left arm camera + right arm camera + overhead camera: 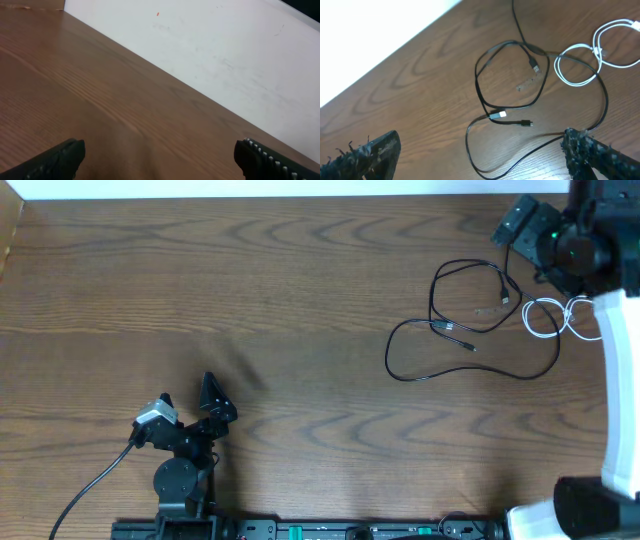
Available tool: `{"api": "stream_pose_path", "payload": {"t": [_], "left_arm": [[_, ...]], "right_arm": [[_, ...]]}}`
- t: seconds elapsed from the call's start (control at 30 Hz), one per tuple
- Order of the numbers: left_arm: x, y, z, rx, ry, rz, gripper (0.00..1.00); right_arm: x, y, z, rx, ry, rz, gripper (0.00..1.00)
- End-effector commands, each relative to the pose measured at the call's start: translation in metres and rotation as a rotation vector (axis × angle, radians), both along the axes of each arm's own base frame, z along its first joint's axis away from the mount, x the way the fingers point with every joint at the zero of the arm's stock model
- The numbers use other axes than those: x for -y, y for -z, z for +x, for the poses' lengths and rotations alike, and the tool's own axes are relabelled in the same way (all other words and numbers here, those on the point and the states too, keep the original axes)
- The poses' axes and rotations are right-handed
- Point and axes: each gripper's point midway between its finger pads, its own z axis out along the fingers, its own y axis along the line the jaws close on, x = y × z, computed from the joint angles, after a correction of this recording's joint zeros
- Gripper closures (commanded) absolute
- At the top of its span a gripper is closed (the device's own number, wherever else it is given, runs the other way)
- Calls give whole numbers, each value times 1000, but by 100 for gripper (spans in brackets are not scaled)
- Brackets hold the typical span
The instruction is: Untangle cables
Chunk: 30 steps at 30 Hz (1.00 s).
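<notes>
Left arm (pixel 180 442) is black with a grey block (pixel 155 415) and thick black cord (pixel 85 490); right arm (pixel 575 248) is black and white, the right gripper (pixel 481 149) frayed-tipped.

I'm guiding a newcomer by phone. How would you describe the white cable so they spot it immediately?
Look at the right end of the wooden table, beside the right arm. A tangle of thin black cables lies there, with the white cable curled in small loops at its right edge. It is the only white one among them.
</notes>
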Motion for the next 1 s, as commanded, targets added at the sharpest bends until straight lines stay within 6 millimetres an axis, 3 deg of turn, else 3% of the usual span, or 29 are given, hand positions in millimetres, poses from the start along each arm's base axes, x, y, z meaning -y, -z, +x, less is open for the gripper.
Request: {"api": "stream_pose_path", "payload": {"t": [0.0,0.37,0.5,0.6,0.97], "left_arm": [[1,18,0,-57,8,21,1],[1,18,0,-57,8,21,1],[1,18,0,-57,8,21,1],[1,18,0,-57,8,21,0],[1,18,0,-57,8,21,1]], "right_arm": [[3,-26,-16,68,9,-1,1],[10,-64,-44,177,24,3,1],[10,-68,-57,192,25,4,1],[11,-50,-74,153,25,2,1],[25,71,-153,-113,74,-7,1]]}}
